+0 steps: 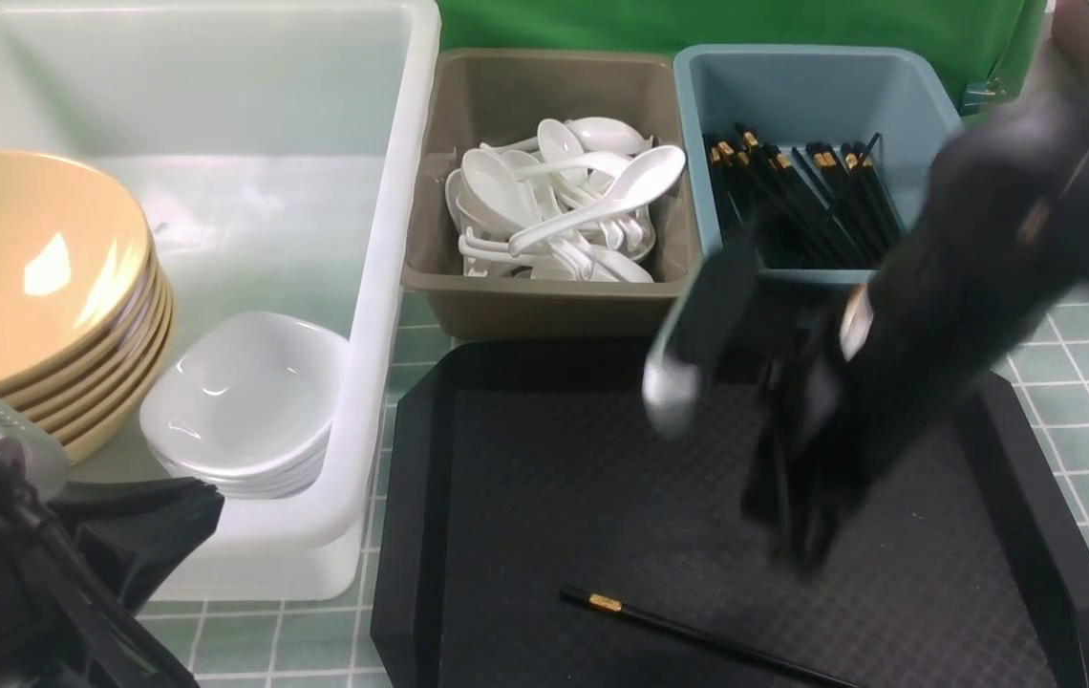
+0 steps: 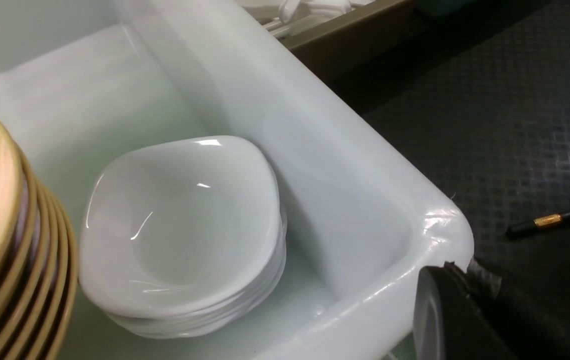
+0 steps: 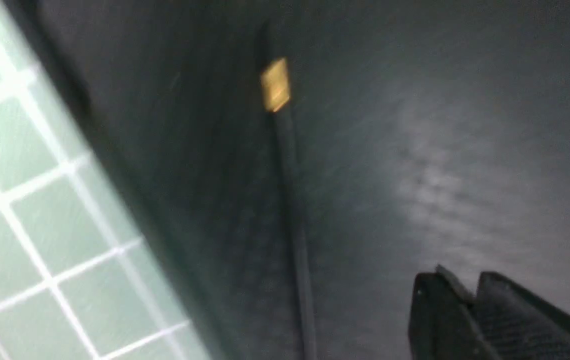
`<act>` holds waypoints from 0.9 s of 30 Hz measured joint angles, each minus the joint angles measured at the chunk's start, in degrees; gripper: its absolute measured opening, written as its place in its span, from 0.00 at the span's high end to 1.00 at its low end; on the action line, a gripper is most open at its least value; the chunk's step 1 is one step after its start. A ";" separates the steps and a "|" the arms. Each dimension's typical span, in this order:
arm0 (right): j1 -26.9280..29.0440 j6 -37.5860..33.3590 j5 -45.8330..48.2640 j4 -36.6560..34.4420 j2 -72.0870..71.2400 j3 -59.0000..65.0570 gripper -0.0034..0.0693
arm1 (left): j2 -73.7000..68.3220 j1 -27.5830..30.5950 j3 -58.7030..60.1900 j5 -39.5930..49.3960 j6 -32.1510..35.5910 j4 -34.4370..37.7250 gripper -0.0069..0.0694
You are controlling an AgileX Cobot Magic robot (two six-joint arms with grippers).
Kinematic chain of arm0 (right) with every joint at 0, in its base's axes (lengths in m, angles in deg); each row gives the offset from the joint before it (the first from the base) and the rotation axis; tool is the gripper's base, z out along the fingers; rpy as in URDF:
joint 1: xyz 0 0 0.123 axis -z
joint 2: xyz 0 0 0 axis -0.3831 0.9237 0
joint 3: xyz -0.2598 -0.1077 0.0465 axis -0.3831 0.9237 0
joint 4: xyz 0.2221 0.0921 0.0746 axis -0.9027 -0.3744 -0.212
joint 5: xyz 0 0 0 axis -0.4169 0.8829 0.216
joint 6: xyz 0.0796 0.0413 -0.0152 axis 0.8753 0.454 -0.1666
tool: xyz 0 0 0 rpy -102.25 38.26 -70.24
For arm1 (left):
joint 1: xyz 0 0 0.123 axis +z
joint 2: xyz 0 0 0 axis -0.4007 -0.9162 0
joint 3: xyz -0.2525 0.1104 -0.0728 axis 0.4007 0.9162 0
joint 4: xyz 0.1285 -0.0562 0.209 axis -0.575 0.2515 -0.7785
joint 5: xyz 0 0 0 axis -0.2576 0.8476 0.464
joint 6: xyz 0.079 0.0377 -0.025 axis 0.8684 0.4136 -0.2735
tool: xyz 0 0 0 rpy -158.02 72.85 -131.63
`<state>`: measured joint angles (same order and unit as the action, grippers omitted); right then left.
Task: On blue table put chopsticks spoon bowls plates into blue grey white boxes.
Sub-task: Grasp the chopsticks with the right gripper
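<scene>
One black chopstick (image 1: pixel 697 635) with a gold band lies on the black tray (image 1: pixel 554 478) near its front edge; it also shows in the left wrist view (image 2: pixel 555 220) and the right wrist view (image 3: pixel 290 175). My right gripper (image 1: pixel 798 545) (image 3: pixel 470 295) is motion-blurred, slightly open and empty, above the tray beside that chopstick. My left gripper (image 1: pixel 205 502) (image 2: pixel 447 272) is shut and empty, just outside the white tub's (image 1: pixel 411 191) near corner. The tub holds stacked tan bowls (image 1: pixel 29 268) and stacked white plates (image 1: pixel 244 401). Spoons (image 1: pixel 554 201) fill the grey bin (image 1: pixel 544 306). More chopsticks (image 1: pixel 802 201) lie in the blue bin (image 1: pixel 793 86).
The black tray sits on the tiled blue table (image 1: pixel 1079 382) in front of the grey and blue bins. Its raised rim (image 1: pixel 1032 497) runs along the right side. The right arm (image 1: pixel 984 248) reaches over the blue bin's front. A green backdrop stands behind the boxes.
</scene>
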<state>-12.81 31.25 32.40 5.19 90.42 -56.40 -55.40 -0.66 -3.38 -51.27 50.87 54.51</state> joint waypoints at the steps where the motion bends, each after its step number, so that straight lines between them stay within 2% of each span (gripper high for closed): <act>1: -0.67 -0.30 -0.66 0.00 1.24 0.87 0.69 | 0.00 0.00 0.00 0.00 0.00 0.00 0.90; 3: -1.45 -0.30 -1.30 0.00 2.60 1.20 0.65 | 0.00 0.00 0.00 0.00 0.00 0.00 0.90; 6: -3.96 0.39 -5.79 0.00 6.02 1.42 0.53 | 0.00 0.00 0.00 0.02 0.00 0.00 0.90; 9: -6.66 0.78 -9.06 -0.05 8.59 1.42 0.49 | 0.00 0.00 0.00 0.19 0.00 0.00 0.90; 13: -8.92 0.78 -10.05 -0.11 11.44 1.42 0.49 | 0.00 0.00 0.00 0.65 0.00 0.00 0.90; 17: -9.13 1.02 -11.77 0.09 13.11 1.35 0.58 | 0.00 0.00 0.00 1.23 0.00 0.00 0.90; 21: -9.15 1.04 -12.26 0.14 13.19 1.35 0.82 | 0.00 0.00 0.00 1.50 0.00 0.00 0.90; 27: -9.15 1.17 -11.96 0.08 11.10 1.17 0.84 | 0.00 0.00 0.00 1.50 0.00 0.00 0.90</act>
<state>-21.96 32.42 20.44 5.26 101.52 -55.23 -55.40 -0.66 -3.38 -49.77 50.87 54.51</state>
